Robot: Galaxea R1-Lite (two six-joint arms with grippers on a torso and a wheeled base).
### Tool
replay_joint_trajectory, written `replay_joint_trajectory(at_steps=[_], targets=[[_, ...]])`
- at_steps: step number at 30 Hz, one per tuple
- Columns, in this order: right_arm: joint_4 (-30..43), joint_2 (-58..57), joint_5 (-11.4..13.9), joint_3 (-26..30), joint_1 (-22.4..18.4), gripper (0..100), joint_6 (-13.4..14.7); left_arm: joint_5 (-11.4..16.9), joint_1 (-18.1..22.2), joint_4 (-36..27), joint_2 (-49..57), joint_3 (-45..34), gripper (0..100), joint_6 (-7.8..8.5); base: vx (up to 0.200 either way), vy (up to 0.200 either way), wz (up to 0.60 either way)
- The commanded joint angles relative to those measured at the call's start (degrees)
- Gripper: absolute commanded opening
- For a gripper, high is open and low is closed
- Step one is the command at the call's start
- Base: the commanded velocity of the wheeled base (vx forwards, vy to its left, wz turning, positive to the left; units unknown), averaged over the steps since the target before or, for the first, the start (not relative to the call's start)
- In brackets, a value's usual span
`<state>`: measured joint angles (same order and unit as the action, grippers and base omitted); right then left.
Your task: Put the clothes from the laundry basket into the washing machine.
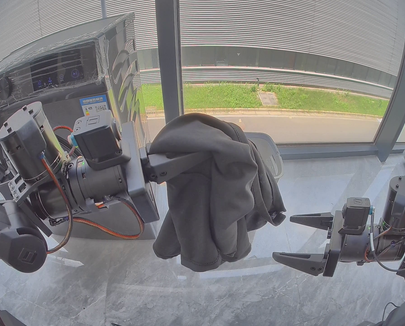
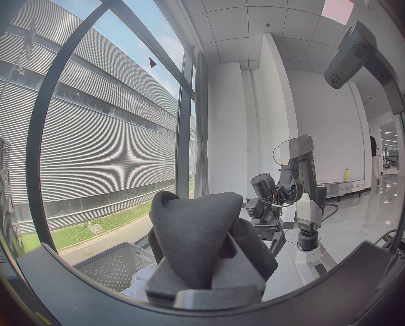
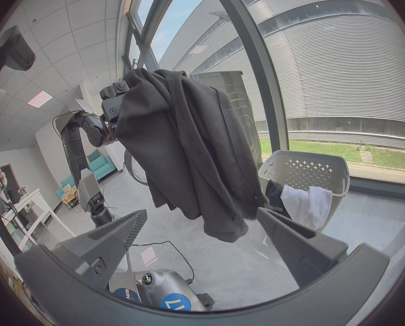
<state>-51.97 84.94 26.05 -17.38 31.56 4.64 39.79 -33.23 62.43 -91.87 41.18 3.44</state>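
From my end: left gripper (image 1: 184,161) is clamped on the dark grey garment (image 1: 211,195), fingers buried in the fabric near its top fold. The garment is up in the air, draped over the fingers and hanging in loose folds w/ its lower hem clear of the floor (image 1: 121,286). It's not in the washing machine (image 1: 53,75), which stands at the left behind the left arm, wrapped in clear film w/ the control panel lit. I can't see the drum opening from here.

The laundry basket (image 3: 311,168) sits on the floor by the window (image 1: 279,46), behind the garment and to the right of the machine. A white cloth (image 3: 309,204) lies in it, spilling over the near rim.

The right gripper (image 1: 282,237) is low on the right, fingers spread wide w/ nothing between them, tips pointing toward the hanging garment. It's near the garment's lower right edge, not touching.
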Motion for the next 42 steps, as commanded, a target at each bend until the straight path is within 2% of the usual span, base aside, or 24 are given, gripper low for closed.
replay_joint_trajectory(at_steps=[1,4,8,10,13,19,20,24,31,34,38,42], targets=[[-0.1,0.7,0.2,-1.2,0.8,100,-0.3,-0.1,-0.1,0.1,-0.2,0.0,0,-0.01,0.000,0.000,0.00],[-0.1,3.1,0.2,-5.3,2.7,100,-0.4,-0.1,-0.1,0.1,-0.2,0.0,0,-0.01,0.000,0.000,0.00],[-0.1,6.2,0.7,-9.9,2.8,100,-0.6,-0.1,-0.6,0.0,-0.2,-0.1,0,-0.01,0.000,0.000,0.00],[-0.1,6.5,2.4,-10.7,2.9,100,-0.8,-0.1,-0.8,0.0,-0.2,-0.2,0,-0.01,0.000,0.000,0.00],[-0.1,6.9,7.1,-11.1,4.1,100,-1.8,-0.1,-0.9,0.0,-0.2,-0.3,0,-0.01,0.000,0.000,0.00],[-0.1,9.7,8.3,-14.4,5.3,100,-2.4,-0.1,-0.9,0.0,-0.2,-0.3,0,-0.01,0.000,0.000,0.00],[-0.1,10.9,8.2,-16.5,5.7,100,-2.4,-0.1,-0.9,0.0,-0.2,-0.3,0,-0.01,0.000,0.000,0.00],[-0.1,13.8,8.0,-19.0,5.8,100,-2.4,0.0,-0.9,0.0,-0.1,-0.1,0,-0.01,0.000,0.000,0.00],[-0.1,15.9,7.7,-19.4,10.0,100,-2.4,0.0,-0.9,0.0,-0.3,0.1,0,-0.01,0.000,0.000,0.00],[-0.1,19.8,5.4,-21.8,10.1,100,-2.3,0.0,-0.9,0.0,-0.2,0.2,0,-0.01,0.000,0.000,0.00],[-0.1,24.9,2.0,-27.7,10.1,100,-1.3,0.0,-0.9,0.0,-0.2,0.3,0,-0.01,0.000,0.000,0.00],[-0.1,27.8,-0.1,-30.3,10.2,100,0.0,0.0,-1.0,0.0,-0.2,0.6,0,-0.10,0.000,0.000,0.00]])
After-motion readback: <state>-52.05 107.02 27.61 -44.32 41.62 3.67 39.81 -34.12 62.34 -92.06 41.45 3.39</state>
